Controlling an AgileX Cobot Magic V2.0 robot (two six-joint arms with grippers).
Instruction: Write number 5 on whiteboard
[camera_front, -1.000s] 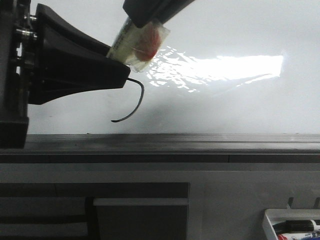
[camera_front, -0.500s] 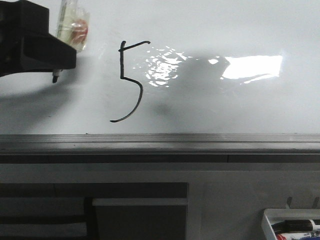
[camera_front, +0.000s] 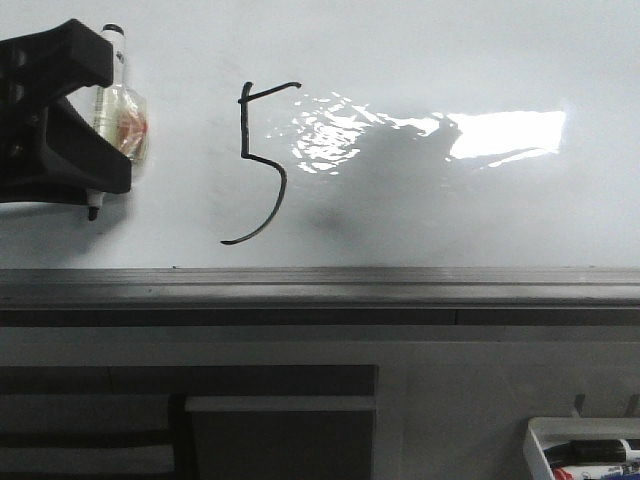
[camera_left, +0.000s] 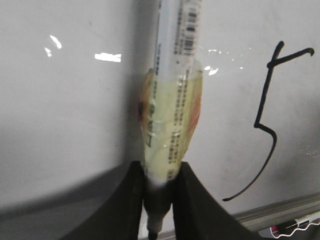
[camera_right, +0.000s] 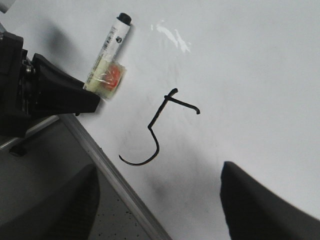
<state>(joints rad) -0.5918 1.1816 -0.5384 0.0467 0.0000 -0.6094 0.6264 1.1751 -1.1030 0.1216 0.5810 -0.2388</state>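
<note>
The whiteboard (camera_front: 420, 215) fills the front view, glossy with a glare patch, a grey rail (camera_front: 320, 285) along its lower edge; the number 5 (camera_front: 262, 163) is drawn in thin black on its left half, its lower end just above the rail; the left claw (camera_front: 92, 195) sits left of the digit, clenched on a tape-wrapped marker (camera_front: 112, 110), tip down and apart from the strokes; the right claw's (camera_right: 160, 200) fingers stand wide apart, released, holding nothing; a small tray (camera_front: 585, 450) with markers sits at the lower right.
</note>
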